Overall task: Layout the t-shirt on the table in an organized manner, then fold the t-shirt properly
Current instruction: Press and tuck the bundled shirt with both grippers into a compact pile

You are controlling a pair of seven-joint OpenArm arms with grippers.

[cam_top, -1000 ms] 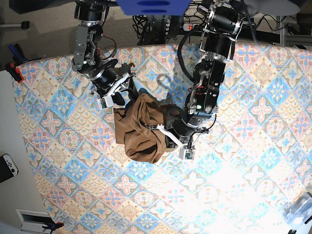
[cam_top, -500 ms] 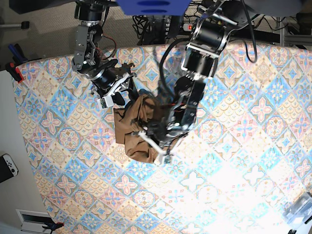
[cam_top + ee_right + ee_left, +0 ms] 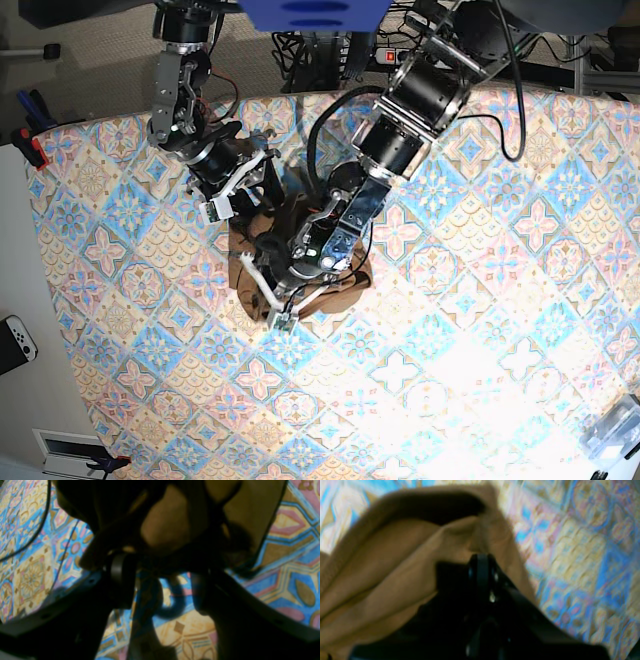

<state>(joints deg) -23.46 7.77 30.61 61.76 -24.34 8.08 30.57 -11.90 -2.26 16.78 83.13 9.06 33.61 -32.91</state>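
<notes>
The setting is a robotics lab or test bench. Evidence, base view:

- Two black articulated arms (image 3: 400,120) are mounted at the far edge of the table (image 3: 520,300), with exposed joints and loose black cables (image 3: 500,70) running off them.
- Behind the far edge sits a tangle of wiring and a power strip (image 3: 385,55) with a red switch.
- The table is covered by a patterned cloth of blue, pink and cream diamond tiles.
- Beyond the left edge lies carpeted floor (image 3: 90,50), with red-handled clamps (image 3: 28,145) near the far-left corner.
- A white game controller (image 3: 15,340) lies on a dark surface off the left edge.
</notes>
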